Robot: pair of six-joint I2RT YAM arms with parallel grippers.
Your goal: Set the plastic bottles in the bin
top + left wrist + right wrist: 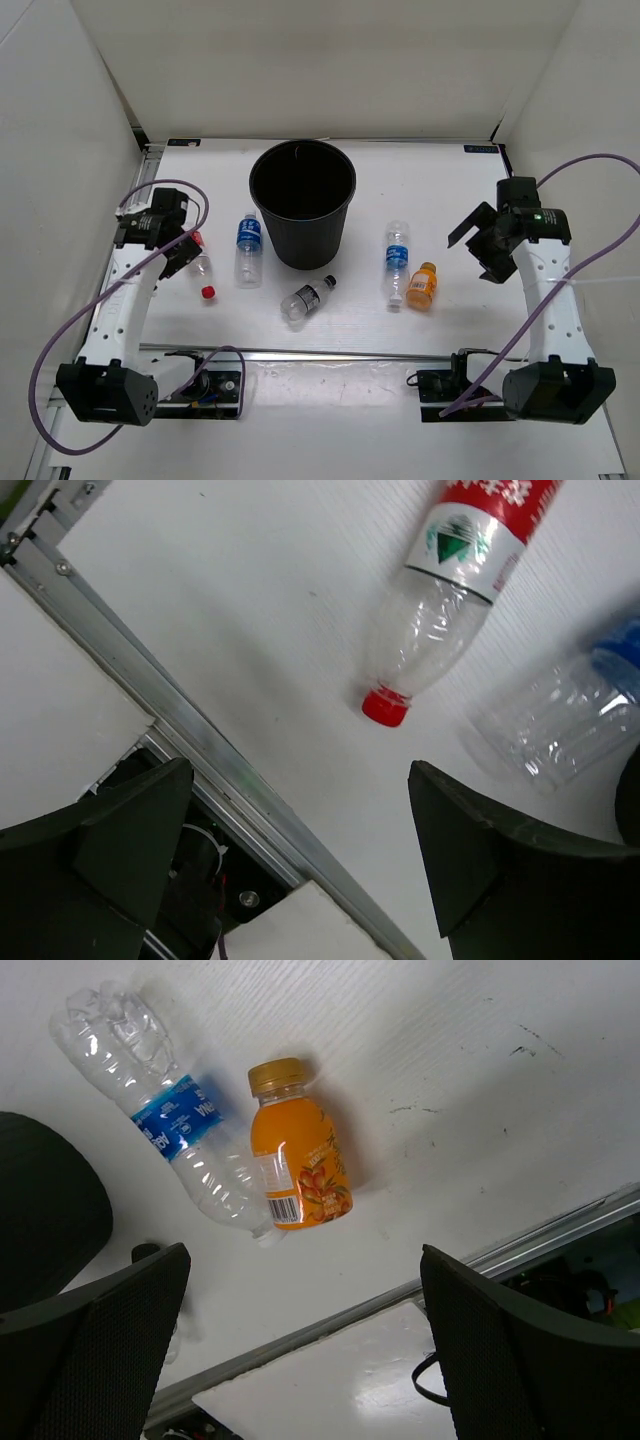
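The black bin (302,200) stands upright at mid table. A clear blue-labelled bottle (248,248) lies left of it, a dark-labelled bottle (307,297) in front, and another blue-labelled bottle (397,260) and an orange bottle (422,285) to its right. The clear red-capped bottle (201,265) lies partly under my left gripper (188,252). In the left wrist view that gripper (300,780) is open and empty, above and short of the red-capped bottle (440,590). My right gripper (305,1260) is open and empty, hovering near the orange bottle (298,1165) and the blue-labelled bottle (170,1120).
A metal rail (330,352) runs along the table's near edge, with the arm bases in front of it. White walls close in the left, right and far sides. The bin's dark wall (40,1210) shows at the left of the right wrist view.
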